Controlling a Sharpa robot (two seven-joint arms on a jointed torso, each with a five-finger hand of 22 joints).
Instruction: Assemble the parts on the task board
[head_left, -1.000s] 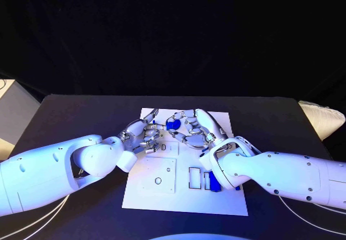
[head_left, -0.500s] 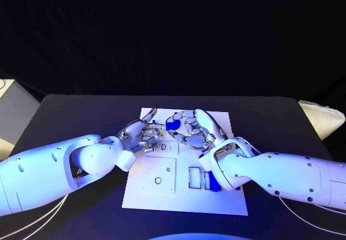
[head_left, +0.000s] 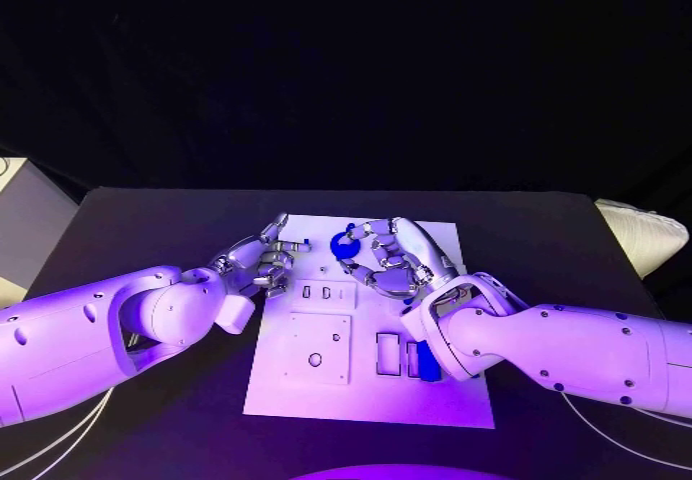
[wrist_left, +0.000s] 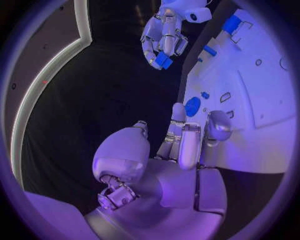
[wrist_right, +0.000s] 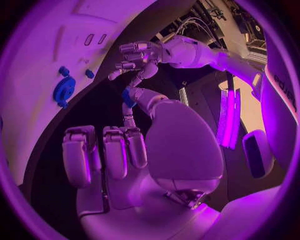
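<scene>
Two silver hands hang over the far end of the white flat task board (head_left: 369, 400).
I see my right hand (head_left: 387, 258) pinching a small blue block (wrist_left: 164, 60) between thumb and fingertip, up off the board. My left hand (head_left: 261, 263) holds nothing, its fingers loosely apart near the board's left edge. One round blue disc (wrist_left: 192, 106) sits on the board near them.

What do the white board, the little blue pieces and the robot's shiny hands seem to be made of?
The task board looks like matte white plastic, possibly painted: flat, even, with clean-cut slots. The blue part pinched by the right hand and the round blue part on the board look like smooth moulded plastic. The left hand and right hand look like polished metal, judging by their glinting silver segments, though coated plastic is possible.
</scene>
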